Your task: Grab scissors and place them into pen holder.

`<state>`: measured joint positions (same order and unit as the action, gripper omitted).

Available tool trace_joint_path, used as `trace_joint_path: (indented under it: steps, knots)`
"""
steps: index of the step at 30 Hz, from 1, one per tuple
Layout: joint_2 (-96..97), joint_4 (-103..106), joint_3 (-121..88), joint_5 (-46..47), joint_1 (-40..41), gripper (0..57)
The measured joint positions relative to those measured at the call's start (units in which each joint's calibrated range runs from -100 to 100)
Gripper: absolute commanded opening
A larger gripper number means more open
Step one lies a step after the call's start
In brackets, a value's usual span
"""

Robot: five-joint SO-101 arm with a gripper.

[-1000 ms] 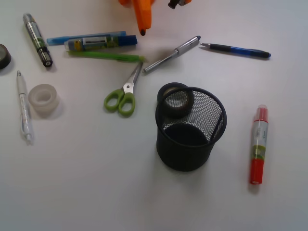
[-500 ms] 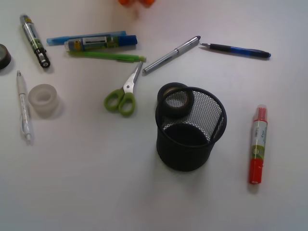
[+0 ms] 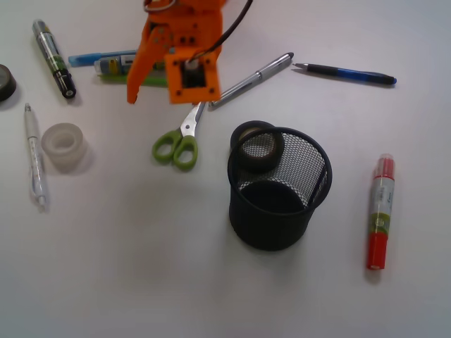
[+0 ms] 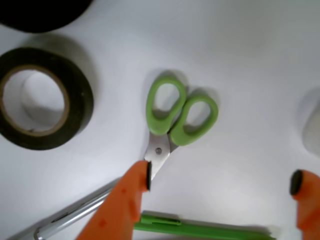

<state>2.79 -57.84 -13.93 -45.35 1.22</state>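
White tabletop (image 3: 141,267), matte, fills both views. Mid-table: black wire-mesh cylindrical pen holder (image 3: 279,189), upright, a black tape roll (image 3: 258,147) at its far rim; whether the roll leans on it or sits inside, can't tell. Red marker (image 3: 379,213) well right. Small scissors with lime-green oval loop handles and short silver blades (image 3: 180,137) lie flat just left of the holder, apart from it, handles toward camera. Blade tips hidden under the orange gripper (image 4: 220,181). Wrist view: jaws spread wide, nothing between them, one tip beside the pivot. Green pen (image 4: 205,229) partly cut off below. Far edge: silver pen (image 3: 252,79), blue-black pen (image 3: 345,73).
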Motion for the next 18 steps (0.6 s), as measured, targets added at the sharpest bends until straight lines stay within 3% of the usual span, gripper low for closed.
trace_joint_path:
  steps: [18]
  knots:
    - [30.75,-22.72,41.24,-4.79,0.30,22.4]
